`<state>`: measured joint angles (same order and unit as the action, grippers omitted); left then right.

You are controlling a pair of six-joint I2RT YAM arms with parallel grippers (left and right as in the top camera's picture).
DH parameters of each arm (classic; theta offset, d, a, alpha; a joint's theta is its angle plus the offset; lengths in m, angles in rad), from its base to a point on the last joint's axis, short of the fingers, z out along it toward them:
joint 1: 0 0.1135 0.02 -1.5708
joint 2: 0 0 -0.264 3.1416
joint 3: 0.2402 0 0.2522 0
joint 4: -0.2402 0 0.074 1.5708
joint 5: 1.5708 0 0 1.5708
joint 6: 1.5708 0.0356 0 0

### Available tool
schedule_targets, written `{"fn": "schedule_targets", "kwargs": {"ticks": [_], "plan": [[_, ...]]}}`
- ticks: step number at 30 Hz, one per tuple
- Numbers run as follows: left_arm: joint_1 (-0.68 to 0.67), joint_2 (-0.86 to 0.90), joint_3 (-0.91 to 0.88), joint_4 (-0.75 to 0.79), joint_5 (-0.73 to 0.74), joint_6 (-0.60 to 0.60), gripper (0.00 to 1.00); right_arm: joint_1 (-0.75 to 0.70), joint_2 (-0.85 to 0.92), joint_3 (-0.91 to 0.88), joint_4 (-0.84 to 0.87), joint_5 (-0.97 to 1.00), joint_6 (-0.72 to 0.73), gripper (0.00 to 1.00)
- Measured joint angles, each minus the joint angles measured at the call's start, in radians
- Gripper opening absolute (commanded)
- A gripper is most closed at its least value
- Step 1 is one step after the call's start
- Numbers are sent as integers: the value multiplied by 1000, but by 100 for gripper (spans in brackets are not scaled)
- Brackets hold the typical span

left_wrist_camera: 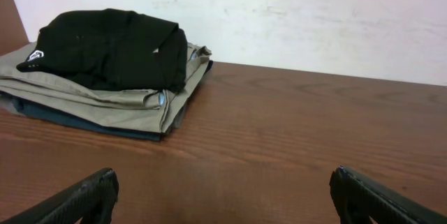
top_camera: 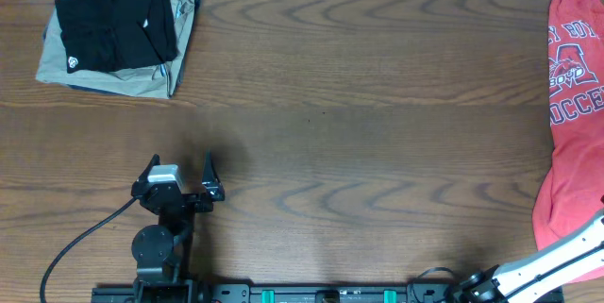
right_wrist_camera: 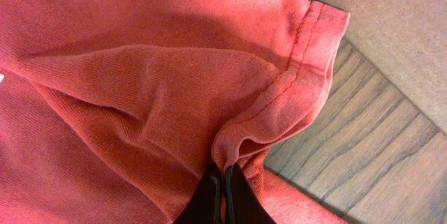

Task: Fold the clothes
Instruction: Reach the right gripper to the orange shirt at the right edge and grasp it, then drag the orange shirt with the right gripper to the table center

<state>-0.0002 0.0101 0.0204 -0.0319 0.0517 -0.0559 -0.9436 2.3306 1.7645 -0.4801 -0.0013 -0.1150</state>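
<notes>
The right gripper point(right_wrist_camera: 223, 176) sits closest to its wrist camera. Its two dark fingers are pressed together on a raised pinch of red-orange cloth, a small fold of the T-shirt point(right_wrist_camera: 126, 77) standing up between them. The rest of the shirt spreads up and to the left of the fingers and fills most of that view. A hemmed edge with a stitched seam curves down from the upper right to the pinched fold. To the right of the fold the brown wood of the table point(top_camera: 359, 105) shows bare.

From overhead the shirt lies along the table's right edge, running from the far side toward the near side, partly cut off by the frame. It is rumpled and unfolded, with white-and-blue block lettering on its chest. The right arm point(top_camera: 557, 260) reaches in from the near right corner toward the shirt's near end.

The left gripper point(top_camera: 181, 169) is well apart from the shirt at the near left, its fingers spread wide and holding nothing. At the far left corner a folded black garment point(top_camera: 113, 25) lies on a folded khaki garment point(top_camera: 113, 75).
</notes>
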Motion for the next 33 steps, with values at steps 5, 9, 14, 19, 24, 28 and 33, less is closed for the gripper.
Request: {"fn": "schedule_targets", "kwargs": {"ticks": [5, 9, 14, 19, 24, 28, 33], "plan": [[0, 0, 0, 0, 0, 0, 98, 0, -6, 2, -24, -18, 22, 1], [0, 0, 0, 0, 0, 0, 98, 9, -46, 2, -34, -111, 31, 1], [0, 0, 0, 0, 0, 0, 98, 59, -202, 2, -21, -273, 61, 1], [0, 0, 0, 0, 0, 0, 98, 174, -394, 3, -12, -386, 108, 1], [0, 0, 0, 0, 0, 0, 98, 382, -500, 6, -45, -431, 124, 1], [0, 0, 0, 0, 0, 0, 98, 583, -506, 6, -81, -448, 146, 1], [0, 0, 0, 0, 0, 0, 98, 825, -505, 5, -99, -485, 172, 1]]}}
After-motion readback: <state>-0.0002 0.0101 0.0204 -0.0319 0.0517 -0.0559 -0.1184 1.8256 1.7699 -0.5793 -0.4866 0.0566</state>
